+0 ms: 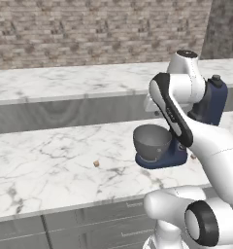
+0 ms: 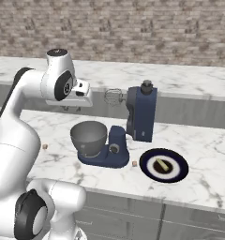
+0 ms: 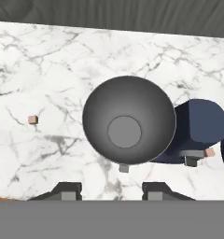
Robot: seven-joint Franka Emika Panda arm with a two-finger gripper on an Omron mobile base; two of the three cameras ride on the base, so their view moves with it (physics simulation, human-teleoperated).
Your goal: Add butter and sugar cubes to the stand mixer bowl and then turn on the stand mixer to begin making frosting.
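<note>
The grey stand mixer bowl point(image 3: 128, 119) sits on the navy stand mixer point(image 2: 141, 112), whose head is tilted up with the whisk point(image 2: 113, 97) raised. Nothing lies inside the bowl. My gripper point(image 3: 112, 191) hovers straight above the bowl's near rim, open, with nothing between its fingers. It also hangs over the bowl point(image 2: 88, 137) in the right base view as the gripper point(image 2: 71, 108). One sugar cube point(image 3: 33, 119) lies on the marble left of the bowl; another sugar cube point(image 2: 134, 163) lies by the mixer's base. The yellow butter point(image 2: 162, 164) rests on a dark blue plate point(image 2: 179, 172).
The marble counter point(image 1: 50, 160) stretches wide to the left of the mixer. A raised back ledge point(image 1: 65, 80) and brick wall run behind it. The plate stands right of the mixer near the counter's front edge point(image 2: 147, 196).
</note>
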